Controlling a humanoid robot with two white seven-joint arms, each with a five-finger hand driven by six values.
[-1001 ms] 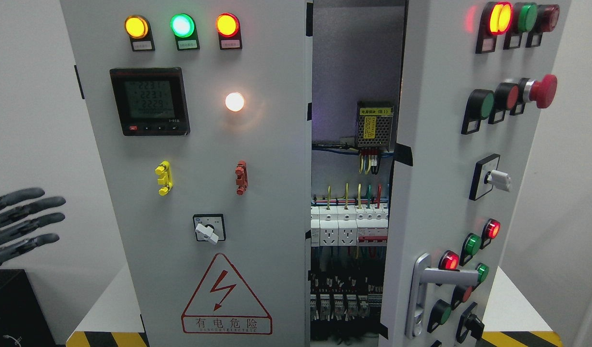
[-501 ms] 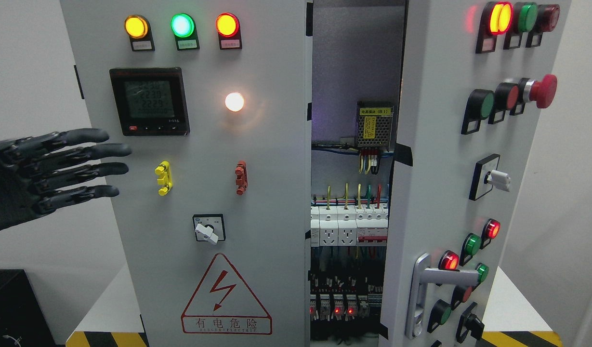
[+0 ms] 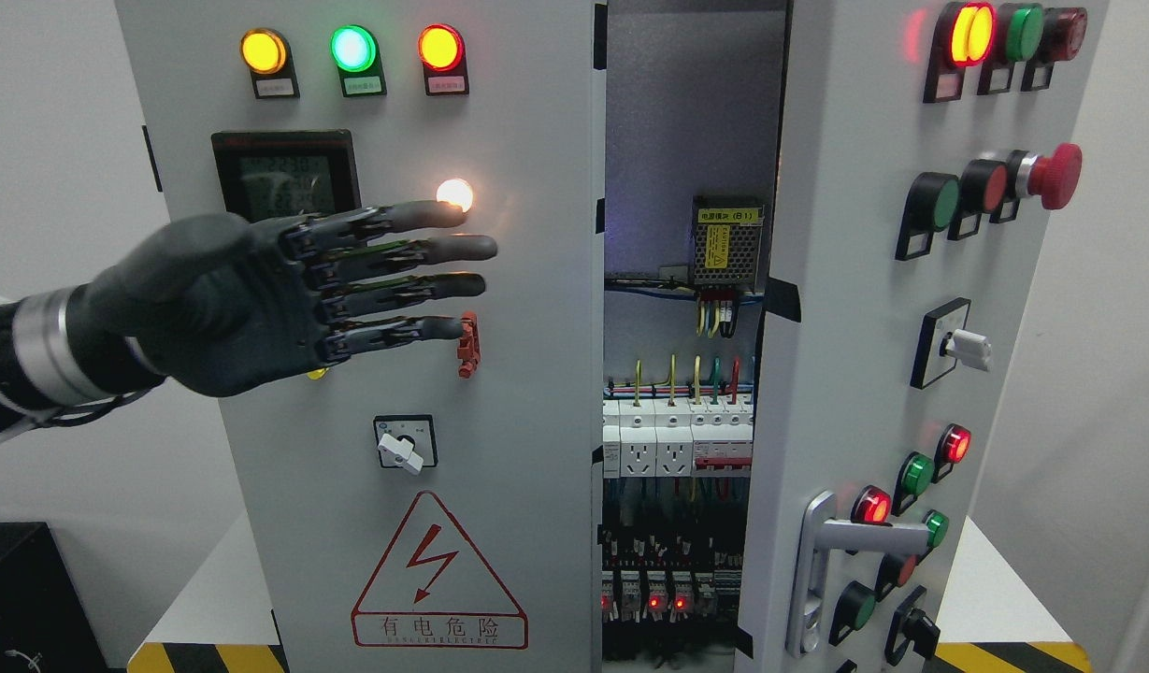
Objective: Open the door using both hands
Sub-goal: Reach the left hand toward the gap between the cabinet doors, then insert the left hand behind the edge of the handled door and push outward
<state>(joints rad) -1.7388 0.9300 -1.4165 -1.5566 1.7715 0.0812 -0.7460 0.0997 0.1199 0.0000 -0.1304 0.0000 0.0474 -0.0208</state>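
A grey electrical cabinet fills the head view. Its left door (image 3: 518, 393) stands flat toward me with lamps, a meter and a warning triangle. The right door (image 3: 845, 327) is swung partly outward, showing wiring and breakers (image 3: 677, 449) inside; its silver lever handle (image 3: 840, 537) sits low on the panel. My left hand (image 3: 387, 271), dark grey, reaches in from the left at mid height with fingers stretched out flat toward the left door's free edge, holding nothing. It covers part of the meter (image 3: 284, 178) and the yellow clip. The right hand does not show.
A white table (image 3: 209, 579) with a yellow-black striped edge carries the cabinet. A black box (image 3: 27, 598) stands at lower left. A red mushroom button (image 3: 1051, 176) and selector knobs stick out from the right door.
My left hand has travelled from the far left edge rightward and upward, across the left door's front, its fingertips now near the white lamp and red clip. The doors have not moved.
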